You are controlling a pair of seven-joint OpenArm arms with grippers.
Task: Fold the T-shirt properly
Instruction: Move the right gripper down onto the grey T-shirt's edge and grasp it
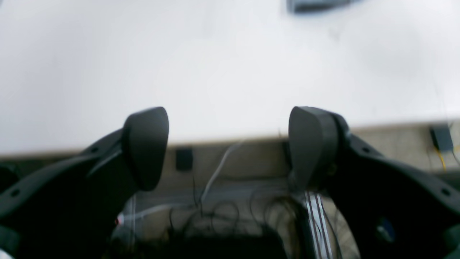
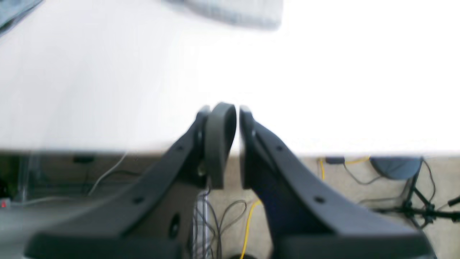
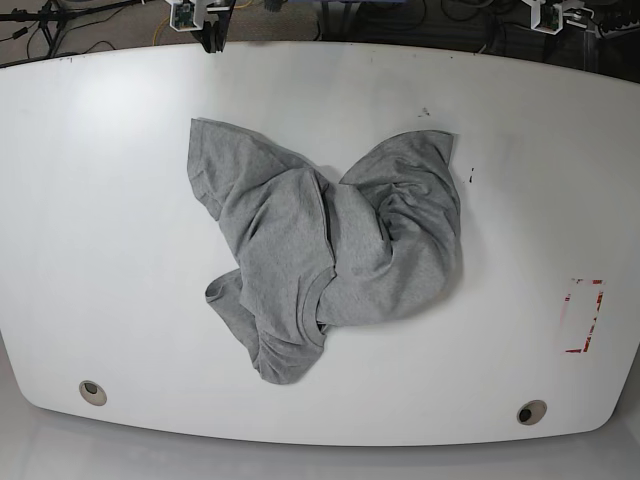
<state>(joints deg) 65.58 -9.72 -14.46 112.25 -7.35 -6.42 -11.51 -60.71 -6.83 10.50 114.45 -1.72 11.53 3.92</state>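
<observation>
The grey T-shirt (image 3: 320,250) lies crumpled in a heap in the middle of the white table (image 3: 100,200), with its ribbed neck turned toward the front edge. Both arms stand at the table's far edge, well away from the cloth: the right arm (image 3: 205,18) at the far left, the left arm (image 3: 555,14) at the far right. My left gripper (image 1: 230,144) is open over the table edge with nothing between its fingers. My right gripper (image 2: 237,111) is shut and empty. A blurred grey strip of the T-shirt (image 2: 233,14) shows at the top of the right wrist view.
A red-marked rectangle (image 3: 583,315) sits on the table at the right. Two round holes (image 3: 92,392) (image 3: 531,412) lie near the front edge. Cables (image 2: 248,223) and stands cover the floor beyond the far edge. A dark blurred object (image 1: 316,4) shows at the top of the left wrist view.
</observation>
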